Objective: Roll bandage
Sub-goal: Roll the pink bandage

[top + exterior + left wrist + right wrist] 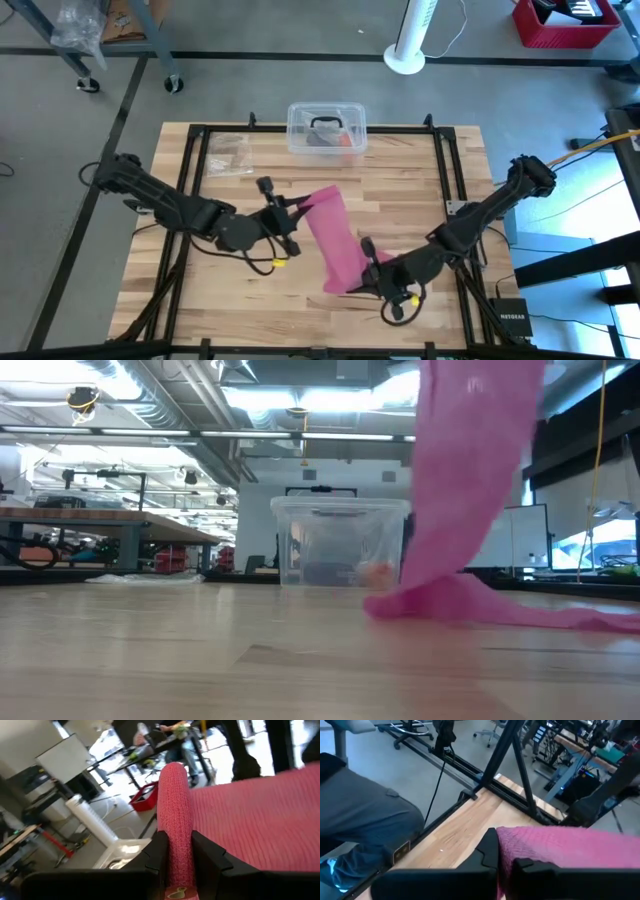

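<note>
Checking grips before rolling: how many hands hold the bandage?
2. The left hand pinches the bandage at its raised end near table centre; the right hand is shut on its other end, toward the front edge.

Long pink-red stretchy fabric bandage [470, 490] cut off by the low view's top edge, both hands out of sight there; contents of clear lidded plastic box [340, 545] blurred, unidentifiable.

Right pincer [506, 862] pinches the pink bandage [570, 847] (its edge) above the wooden table [455, 835].
</note>
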### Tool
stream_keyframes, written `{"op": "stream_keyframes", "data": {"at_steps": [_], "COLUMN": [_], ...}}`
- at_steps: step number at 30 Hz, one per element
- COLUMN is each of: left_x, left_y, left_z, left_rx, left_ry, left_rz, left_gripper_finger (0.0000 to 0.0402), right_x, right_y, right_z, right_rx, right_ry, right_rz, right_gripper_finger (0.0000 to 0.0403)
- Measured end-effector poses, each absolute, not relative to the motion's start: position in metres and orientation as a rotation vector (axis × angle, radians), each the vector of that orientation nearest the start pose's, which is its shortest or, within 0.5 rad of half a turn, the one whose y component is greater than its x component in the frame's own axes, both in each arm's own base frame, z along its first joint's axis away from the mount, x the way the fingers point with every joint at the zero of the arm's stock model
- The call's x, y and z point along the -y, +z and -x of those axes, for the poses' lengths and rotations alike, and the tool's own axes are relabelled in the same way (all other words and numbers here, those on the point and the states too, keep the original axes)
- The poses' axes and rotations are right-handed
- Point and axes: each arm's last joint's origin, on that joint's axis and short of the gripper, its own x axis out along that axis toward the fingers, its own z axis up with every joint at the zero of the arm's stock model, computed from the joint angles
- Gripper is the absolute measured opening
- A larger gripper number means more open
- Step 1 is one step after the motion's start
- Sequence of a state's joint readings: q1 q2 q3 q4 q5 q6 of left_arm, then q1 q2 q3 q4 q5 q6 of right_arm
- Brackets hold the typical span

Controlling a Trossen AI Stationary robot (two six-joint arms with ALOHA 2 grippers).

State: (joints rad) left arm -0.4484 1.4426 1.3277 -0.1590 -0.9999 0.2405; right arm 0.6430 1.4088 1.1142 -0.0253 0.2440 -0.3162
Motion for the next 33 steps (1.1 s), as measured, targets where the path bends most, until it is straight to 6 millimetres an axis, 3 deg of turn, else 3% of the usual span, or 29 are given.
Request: {"op": "stream_keyframes", "data": {"at_steps": [5,11,17,26,29,33], "left_x": [0.115,0.119,0.12,0.134,0.139,0.146], "left_y": [0.36,0.346,0.351,0.369,0.37,0.37], "left_z": [-0.304,-0.312,-0.309,-0.293,-0.289,-0.285], "left_rx": [-0.337,-0.382,-0.359,-0.274,-0.269,-0.273], "left_ry": [0.46,0.455,0.454,0.402,0.383,0.348], "left_rz": [-0.439,-0.455,-0.425,-0.399,-0.407,-0.447], "left_gripper_finger": [0.0056,0.0056,0.0056,0.0056,0.0056,0.0056], "right_x": [-0.187,-0.185,-0.18,-0.157,-0.149,-0.14], "right_y": [0.348,0.369,0.359,0.314,0.313,0.332], "right_z": [-0.261,-0.262,-0.262,-0.25,-0.238,-0.222], "right_rx": [-0.206,-0.16,-0.283,-0.796,-0.902,-0.956], "right_ry": [0.435,0.392,0.305,0.184,0.123,0.108], "right_rz": [0.451,0.475,0.365,0.287,0.217,0.142], "right_gripper_finger": [0.0005,0.0007,0.0025,0.0151,0.0172,0.0178]}}
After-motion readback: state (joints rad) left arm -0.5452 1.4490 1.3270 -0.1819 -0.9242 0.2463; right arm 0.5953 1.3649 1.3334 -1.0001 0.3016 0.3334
